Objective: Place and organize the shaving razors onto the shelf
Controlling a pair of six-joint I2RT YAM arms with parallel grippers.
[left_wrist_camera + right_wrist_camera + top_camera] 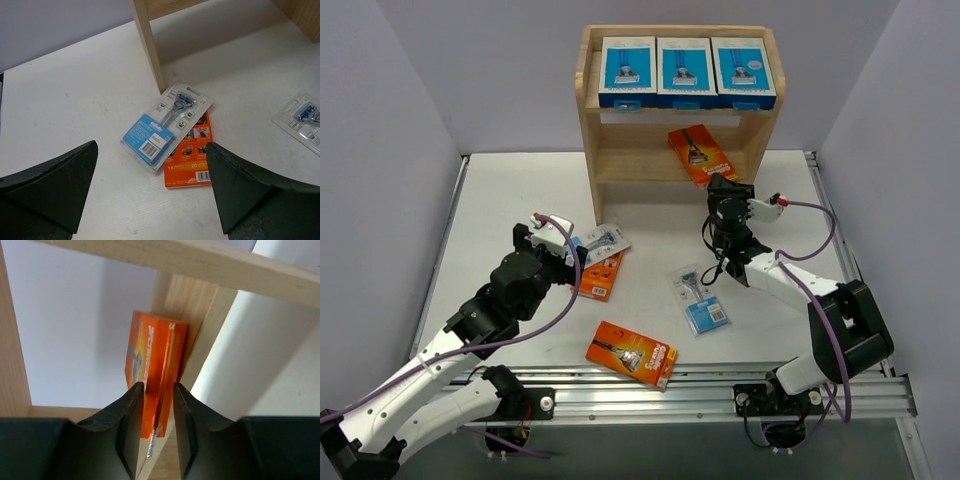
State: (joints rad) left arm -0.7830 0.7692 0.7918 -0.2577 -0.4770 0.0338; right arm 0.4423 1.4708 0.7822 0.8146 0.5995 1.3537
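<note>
Orange razor pack [632, 353] lies nearest on the tabletop [520, 190]. Left gripper [151, 147] gapes wide above a blister pack [165, 125] overlapping an orange card [192, 162]. Right gripper [159, 386] straddles an orange box [155, 355] on the shelf's [620, 165] middle tier, grip unclear. Blue boxes [686, 70] line the top.

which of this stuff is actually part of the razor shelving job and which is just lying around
Job:
shelf
three blue boxes on its top tier
middle-tier orange box
blister card overlapping a second orange box
mid-table blister card
front orange box

Not the job:
nothing loose, only the table and front rail
</note>
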